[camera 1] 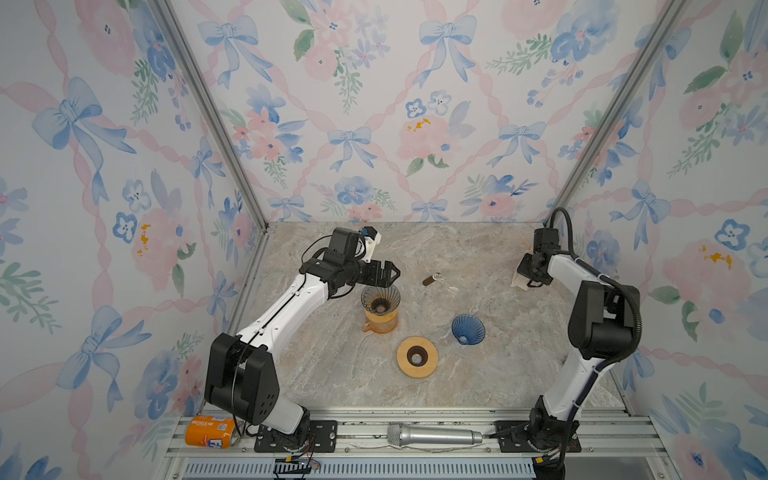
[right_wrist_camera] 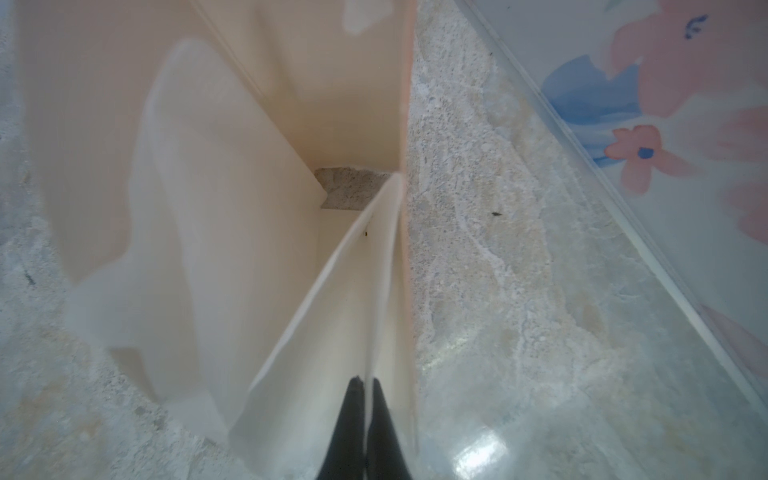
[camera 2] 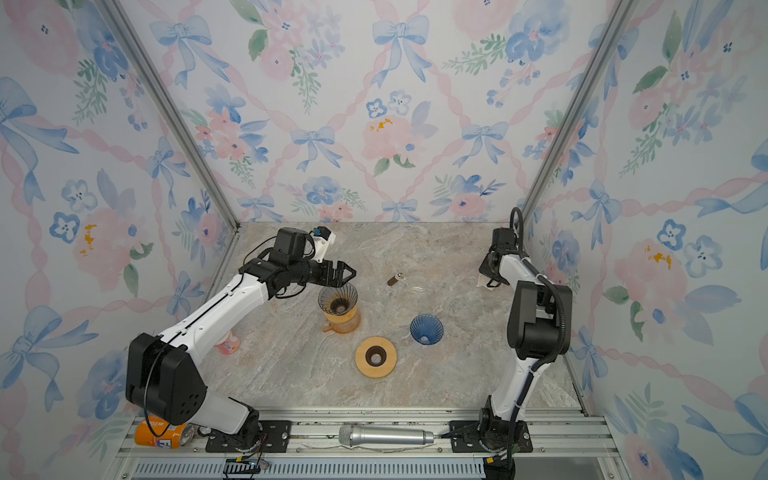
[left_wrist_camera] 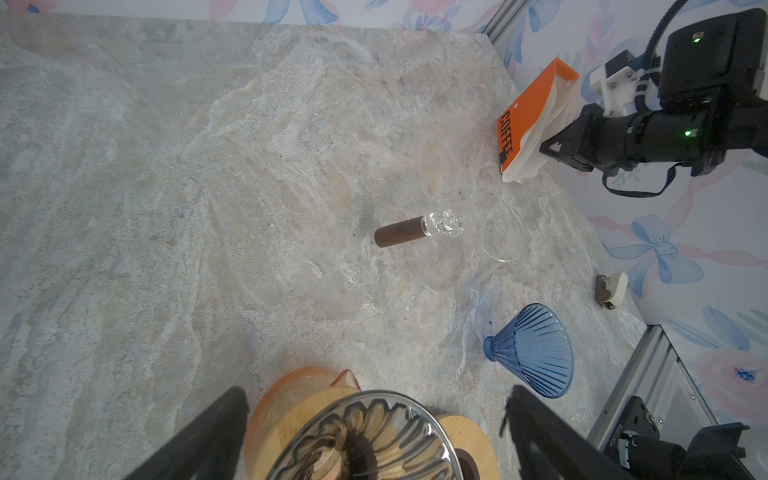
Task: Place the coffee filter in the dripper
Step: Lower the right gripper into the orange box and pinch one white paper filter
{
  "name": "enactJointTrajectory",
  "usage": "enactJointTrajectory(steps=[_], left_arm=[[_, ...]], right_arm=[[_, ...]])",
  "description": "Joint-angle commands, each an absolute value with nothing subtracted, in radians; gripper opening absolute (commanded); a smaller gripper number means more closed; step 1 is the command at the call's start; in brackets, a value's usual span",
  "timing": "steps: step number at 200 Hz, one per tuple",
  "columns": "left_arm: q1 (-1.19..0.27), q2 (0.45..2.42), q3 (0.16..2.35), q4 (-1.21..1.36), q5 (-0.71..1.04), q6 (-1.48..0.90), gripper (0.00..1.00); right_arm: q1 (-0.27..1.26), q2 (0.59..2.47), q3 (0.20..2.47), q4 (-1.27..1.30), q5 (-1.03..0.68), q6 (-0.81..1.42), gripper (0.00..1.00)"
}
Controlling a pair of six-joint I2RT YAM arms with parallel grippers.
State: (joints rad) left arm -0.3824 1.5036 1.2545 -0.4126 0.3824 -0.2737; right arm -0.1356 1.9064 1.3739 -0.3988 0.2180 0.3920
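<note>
Robot lab cell, a staged booth rather than a real home: floral bow wallpaper panels (camera 1: 374,124) set in aluminium frame posts (camera 1: 212,112), marble-look table (camera 1: 332,374). Left arm (camera 1: 286,307) and right arm (camera 1: 598,324) are bolted to a slotted metal rail (camera 1: 415,420) along the table's near edge. Microphone (camera 1: 434,435) and orange soda can (camera 1: 212,431) lie on the rail.

both arms are the same build tbh: glossy white shells on the long links, chunky matte black housings at the joints. left arm (camera 1: 286,307) and right arm (camera 1: 570,382) each end in a black base plate (camera 1: 324,434) with silver screws, right on the silver slotted aluminium rail (camera 1: 436,417). above that rail the left shoulder housing (camera 1: 257,399) has a cluster of round holes, the right arm carries a fat black ribbed cable hose (camera 1: 633,316). left gripper (left_wrist_camera: 376,390) has black angular fingers, and tiny green lights (left_wrist_camera: 688,133) glow on the right wrist
</note>
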Motion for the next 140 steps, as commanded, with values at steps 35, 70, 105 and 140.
enactJointTrajectory(steps=[35,70,105,140], left_arm=[[-0.382,1.503,1.267,-0.402,0.404,-0.291,0.98],[-0.383,1.496,1.263,-0.402,0.405,-0.291,0.98],[-0.384,1.501,1.265,-0.402,0.407,-0.291,0.98],[-0.385,1.514,1.278,-0.402,0.41,-0.295,0.98]], right_arm=[[-0.128,1.817,1.344,-0.409,0.239,0.389,0.0],[-0.127,1.802,1.331,-0.4,0.263,0.364,0.0],[-0.131,1.815,1.366,-0.411,0.291,0.332,0.0],[-0.131,1.801,1.392,-0.421,0.304,0.311,0.0]])
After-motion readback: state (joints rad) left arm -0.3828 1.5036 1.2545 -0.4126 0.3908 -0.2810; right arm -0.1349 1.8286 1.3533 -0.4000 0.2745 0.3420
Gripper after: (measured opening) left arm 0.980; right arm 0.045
